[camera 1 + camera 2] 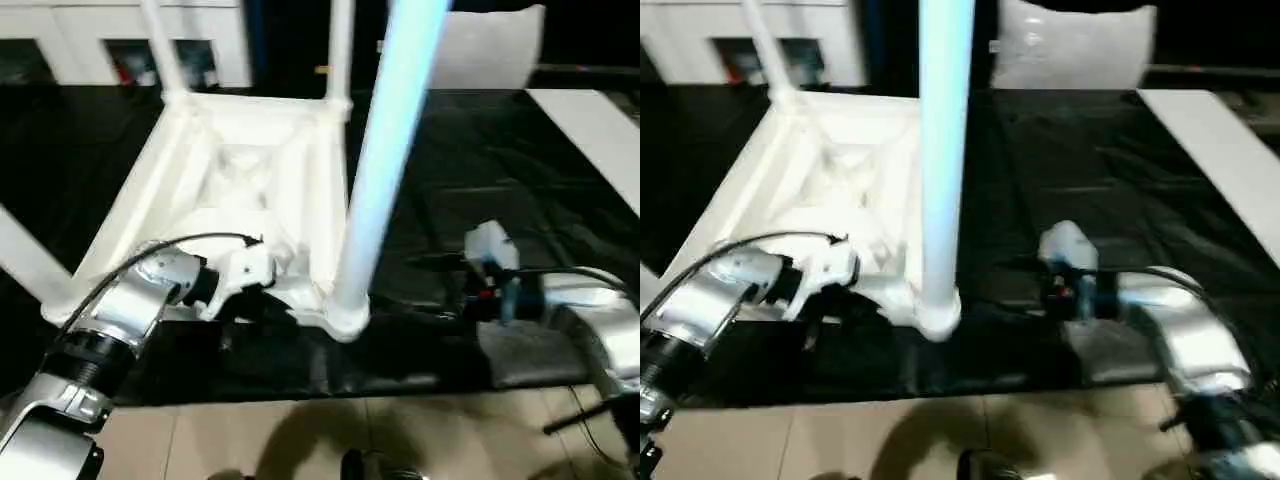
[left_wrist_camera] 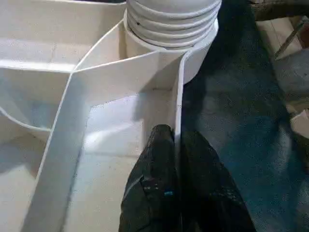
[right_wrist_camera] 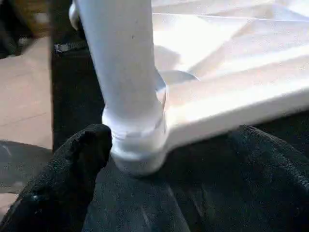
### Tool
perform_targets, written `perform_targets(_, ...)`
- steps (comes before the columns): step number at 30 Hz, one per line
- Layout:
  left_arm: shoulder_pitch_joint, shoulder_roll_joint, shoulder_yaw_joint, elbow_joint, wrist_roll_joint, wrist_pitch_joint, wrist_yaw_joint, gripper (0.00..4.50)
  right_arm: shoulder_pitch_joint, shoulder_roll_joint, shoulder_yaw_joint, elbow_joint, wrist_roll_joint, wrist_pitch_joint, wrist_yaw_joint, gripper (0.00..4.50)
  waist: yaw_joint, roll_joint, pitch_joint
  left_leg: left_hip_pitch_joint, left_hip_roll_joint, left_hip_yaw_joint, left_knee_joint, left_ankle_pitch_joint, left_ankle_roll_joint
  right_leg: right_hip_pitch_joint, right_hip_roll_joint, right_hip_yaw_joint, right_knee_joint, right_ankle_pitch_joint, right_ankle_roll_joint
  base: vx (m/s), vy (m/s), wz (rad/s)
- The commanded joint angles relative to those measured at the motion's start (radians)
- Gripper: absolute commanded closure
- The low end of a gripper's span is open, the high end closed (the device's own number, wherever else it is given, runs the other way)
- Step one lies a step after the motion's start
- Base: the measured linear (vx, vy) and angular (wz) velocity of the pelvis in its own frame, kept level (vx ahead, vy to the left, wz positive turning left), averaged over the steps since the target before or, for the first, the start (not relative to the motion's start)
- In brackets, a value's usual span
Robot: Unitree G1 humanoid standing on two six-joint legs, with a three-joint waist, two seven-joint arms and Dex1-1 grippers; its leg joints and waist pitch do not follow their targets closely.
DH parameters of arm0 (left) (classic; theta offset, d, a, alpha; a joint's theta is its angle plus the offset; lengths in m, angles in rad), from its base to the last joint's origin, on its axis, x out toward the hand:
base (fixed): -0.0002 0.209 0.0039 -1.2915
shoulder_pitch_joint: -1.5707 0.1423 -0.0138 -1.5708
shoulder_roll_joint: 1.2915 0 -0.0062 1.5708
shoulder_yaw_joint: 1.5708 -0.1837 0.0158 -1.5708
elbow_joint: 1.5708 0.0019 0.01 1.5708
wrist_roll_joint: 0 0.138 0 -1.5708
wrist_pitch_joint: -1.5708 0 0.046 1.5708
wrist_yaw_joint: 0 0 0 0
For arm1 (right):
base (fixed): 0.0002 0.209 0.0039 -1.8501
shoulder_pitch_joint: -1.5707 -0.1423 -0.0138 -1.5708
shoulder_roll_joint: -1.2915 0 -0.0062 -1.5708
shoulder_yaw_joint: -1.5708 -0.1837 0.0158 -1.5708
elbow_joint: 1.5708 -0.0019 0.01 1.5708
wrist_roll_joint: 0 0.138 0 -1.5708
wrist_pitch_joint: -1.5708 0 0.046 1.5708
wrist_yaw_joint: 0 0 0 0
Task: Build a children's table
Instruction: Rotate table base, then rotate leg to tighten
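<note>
1. Your table top [image 1: 235, 170] lies upside down on the black cover [image 1: 480, 150], ribbed underside facing up, with its near corner close to the cover's front edge.
2. Four white legs stand up from the corner sockets. The nearest leg [image 1: 385, 160] rises from the near corner socket [image 1: 345, 315]; two more rise at the far corners, and a fourth slants off at the robot's left side.
3. Your left gripper [image 2: 176, 145] sits at the near edge of the top, just beside that near socket. Its two black fingers are pinched narrow on the thin upright rim wall [image 2: 177, 111] of the top, one finger inside the wall and one outside.
4. From the left wrist camera you can see the ringed base of the near leg seated in its socket, just beyond the pinched wall.
5. Your right gripper [image 3: 159, 159] is low over the cover, at the near corner from the robot's right side. Its jaws stand wide apart and hold nothing; one black finger [image 3: 72, 164] lies just beside the socket, and whether it touches you cannot tell.
6. Beige floor tiles [image 1: 300, 440] show in front of the cover, and white cabinets [image 1: 120, 40] stand behind it.
</note>
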Motion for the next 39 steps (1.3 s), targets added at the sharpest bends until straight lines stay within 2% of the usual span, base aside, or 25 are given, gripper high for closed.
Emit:
perform_targets(1, -0.009, -0.034, -0.014, -0.010, -0.034, -0.014, -0.015, 4.50, -0.026, 0.012, 0.019, 0.042, -0.013, -0.030, 0.041, 0.28, 0.004, -0.012, -0.050, -0.010, 0.045, 0.000, -0.073, -0.045, 0.127, 0.062, -0.074, 0.050, -0.081, -0.303, -0.219, 0.000, 0.000, 0.00)
perform_targets(3, -0.020, -0.042, -0.022, -0.004, -0.026, -0.019, -0.018, 4.50, -0.045, 0.023, 0.032, 0.070, -0.024, -0.046, 0.055, 0.38, 0.008, -0.012, -0.053, -0.012, 0.045, 0.000, -0.072, -0.014, 0.137, 0.067, -0.076, 0.050, -0.072, -0.230, -0.242, 0.000, 0.000, 0.00)
perform_targets(4, -0.028, -0.048, -0.030, 0.000, -0.011, -0.022, -0.017, 4.50, -0.060, 0.030, 0.049, 0.090, -0.036, -0.068, 0.075, 0.38, 0.006, -0.012, -0.050, -0.016, 0.043, 0.001, -0.072, 0.002, 0.149, 0.068, -0.077, 0.049, -0.068, -0.194, -0.259, 0.000, 0.000, 0.00)
perform_targets(5, -0.033, -0.051, -0.035, 0.006, -0.003, -0.024, -0.016, 4.50, -0.069, 0.033, 0.061, 0.099, -0.040, -0.072, 0.091, 0.61, 0.009, -0.011, -0.052, -0.013, 0.044, 0.001, -0.070, 0.009, 0.153, 0.067, -0.078, 0.049, -0.066, -0.180, -0.264, 0.000, 0.000, 0.00)
perform_targets(6, -0.035, -0.052, -0.038, 0.008, 0.002, -0.024, -0.015, 4.50, -0.074, 0.034, 0.069, 0.104, -0.042, -0.074, 0.101, 0.73, 0.010, -0.012, -0.049, -0.015, 0.043, 0.003, -0.069, 0.011, 0.164, 0.068, -0.080, 0.049, -0.066, -0.171, -0.272, 0.000, 0.000, 0.00)
perform_targets(8, -0.039, -0.054, -0.042, 0.015, 0.009, -0.028, -0.009, 4.50, -0.083, 0.036, 0.085, 0.115, -0.052, -0.088, 0.119, 0.81, 0.016, -0.012, -0.046, -0.014, 0.046, 0.003, -0.071, 0.000, 0.164, 0.068, -0.083, 0.051, -0.070, -0.196, -0.270, 0.000, 0.000, 0.00)
perform_targets(9, -0.045, -0.051, -0.050, 0.023, 0.021, -0.034, -0.008, 4.50, -0.092, 0.035, 0.104, 0.129, -0.067, -0.100, 0.137, 1.04, 0.021, -0.017, -0.041, -0.013, 0.046, 0.004, -0.073, -0.019, 0.156, 0.066, -0.083, 0.051, -0.073, -0.230, -0.260, 0.000, 0.000, 0.00)
perform_targets(10, -0.046, -0.051, -0.051, 0.023, 0.022, -0.035, -0.008, 4.50, -0.093, 0.036, 0.106, 0.131, -0.069, -0.101, 0.139, 1.04, 0.021, -0.017, -0.041, -0.013, 0.046, 0.004, -0.073, -0.019, 0.156, 0.066, -0.083, 0.051, -0.073, -0.230, -0.260, 0.000, 0.000, 0.00)
perform_targets(11, -0.050, -0.051, -0.053, 0.028, 0.025, -0.037, -0.008, 4.50, -0.102, 0.040, 0.113, 0.148, -0.078, -0.111, 0.144, 1.14, 0.023, -0.016, -0.039, -0.012, 0.047, 0.003, -0.075, -0.032, 0.143, 0.065, -0.085, 0.052, -0.077, -0.264, -0.249, 0.000, 0.000, 0.00)
perform_targets(16, -0.057, -0.052, -0.050, 0.035, 0.025, -0.038, -0.013, 4.50, -0.130, 0.055, 0.123, 0.204, -0.098, -0.142, 0.156, 1.59, 0.021, -0.018, -0.035, -0.012, 0.047, 0.002, -0.079, -0.064, 0.119, 0.063, -0.085, 0.053, -0.083, -0.329, -0.227, 0.000, 0.000, 0.00)
perform_targets(20, -0.059, -0.049, -0.050, 0.042, 0.030, -0.045, -0.014, 4.50, -0.144, 0.067, 0.130, 0.224, -0.107, -0.150, 0.157, 1.72, 0.021, -0.020, -0.034, -0.014, 0.047, 0.002, -0.080, -0.054, 0.122, 0.065, -0.085, 0.053, -0.081, -0.309, -0.227, 0.000, 0.000, 0.00)
perform_targets(21, -0.059, -0.047, -0.050, 0.048, 0.031, -0.050, -0.013, 4.50, -0.147, 0.071, 0.137, 0.232, -0.112, -0.156, 0.159, 1.98, 0.019, -0.020, -0.033, -0.015, 0.048, 0.001, -0.081, -0.055, 0.120, 0.065, -0.086, 0.053, -0.081, -0.309, -0.229, 0.000, 0.000, 0.00)
perform_targets(22, -0.059, -0.046, -0.050, 0.051, 0.032, -0.052, -0.013, 4.50, -0.149, 0.073, 0.141, 0.236, -0.117, -0.161, 0.160, 1.98, 0.019, -0.020, -0.033, -0.015, 0.048, 0.001, -0.081, -0.055, 0.120, 0.065, -0.086, 0.053, -0.081, -0.309, -0.229, 0.000, 0.000, 0.00)
perform_targets(26, -0.059, -0.043, -0.052, 0.056, 0.035, -0.056, -0.013, 4.50, -0.154, 0.083, 0.142, 0.249, -0.122, -0.168, 0.164, 2.25, 0.017, -0.022, -0.026, -0.012, 0.049, 0.001, -0.086, -0.103, 0.105, 0.061, -0.087, 0.055, -0.090, -0.386, -0.211, 0.000, 0.000, 0.00)
perform_targets(27, -0.058, -0.042, -0.050, 0.053, 0.032, -0.052, -0.014, 4.50, -0.158, 0.090, 0.140, 0.255, -0.125, -0.173, 0.164, 2.25, 0.016, -0.024, -0.025, -0.013, 0.050, 0.000, -0.088, -0.109, 0.102, 0.061, -0.087, 0.055, -0.091, -0.403, -0.205, 0.000, 0.000, 0.00)
perform_targets(28, -0.057, -0.042, -0.048, 0.051, 0.030, -0.049, -0.015, 4.50, -0.160, 0.093, 0.135, 0.249, -0.109, -0.142, 0.167, 2.25, 0.016, -0.024, -0.024, -0.013, 0.050, 0.000, -0.088, -0.112, 0.101, 0.060, -0.087, 0.056, -0.091, -0.406, -0.205, 0.000, 0.000, 0.00)
perform_targets(30, -0.055, -0.043, -0.042, 0.048, 0.027, -0.048, -0.015, 4.50, -0.164, 0.100, 0.118, 0.221, -0.058, -0.058, 0.182, 1.84, 0.016, -0.025, -0.024, -0.011, 0.049, -0.001, -0.090, -0.111, 0.103, 0.062, -0.086, 0.058, -0.091, -0.405, -0.207, 0.000, 0.000, 0.00)
perform_targets(31, -0.055, -0.042, -0.041, 0.048, 0.026, -0.048, -0.016, 4.50, -0.163, 0.098, 0.116, 0.208, -0.042, -0.034, 0.190, 1.84, 0.017, -0.025, -0.024, -0.011, 0.049, 0.000, -0.089, -0.106, 0.105, 0.062, -0.086, 0.058, -0.091, -0.400, -0.208, 0.000, 0.000, 0.00)
perform_targets(33, -0.053, -0.042, -0.041, 0.046, 0.026, -0.048, -0.017, 4.50, -0.162, 0.095, 0.114, 0.196, -0.036, -0.029, 0.190, 1.62, 0.018, -0.025, -0.026, -0.010, 0.050, 0.001, -0.088, -0.088, 0.106, 0.062, -0.087, 0.058, -0.089, -0.373, -0.216, 0.000, 0.000, 0.00)
perform_targets(36, -0.052, -0.041, -0.041, 0.046, 0.026, -0.047, -0.015, 4.50, -0.161, 0.097, 0.113, 0.199, -0.054, -0.051, 0.169, 1.52, 0.019, -0.023, -0.025, -0.009, 0.052, 0.003, -0.088, -0.082, 0.104, 0.060, -0.087, 0.058, -0.087, -0.354, -0.225, 0.000, 0.000, 0.00)
perform_targets(37, -0.052, -0.041, -0.040, 0.048, 0.026, -0.049, -0.015, 4.50, -0.161, 0.101, 0.110, 0.207, -0.067, -0.058, 0.154, 1.30, 0.019, -0.023, -0.025, -0.009, 0.052, 0.003, -0.089, -0.083, 0.103, 0.059, -0.087, 0.058, -0.087, -0.351, -0.228, 0.000, 0.000, 0.00)
perform_targets(38, -0.052, -0.041, -0.040, 0.048, 0.026, -0.049, -0.015, 4.50, -0.161, 0.101, 0.110, 0.207, -0.067, -0.058, 0.154, 1.30, 0.019, -0.021, -0.024, -0.009, 0.052, 0.003, -0.089, -0.083, 0.101, 0.059, -0.087, 0.058, -0.086, -0.350, -0.228, 0.000, 0.000, 0.00)
perform_targets(39, -0.052, -0.040, -0.039, 0.048, 0.026, -0.049, -0.015, 4.50, -0.162, 0.102, 0.107, 0.209, -0.063, -0.044, 0.156, 1.57, 0.019, -0.020, -0.023, -0.010, 0.051, 0.004, -0.090, -0.087, 0.100, 0.060, -0.087, 0.058, -0.087, -0.354, -0.228, 0.000, 0.000, 0.00)
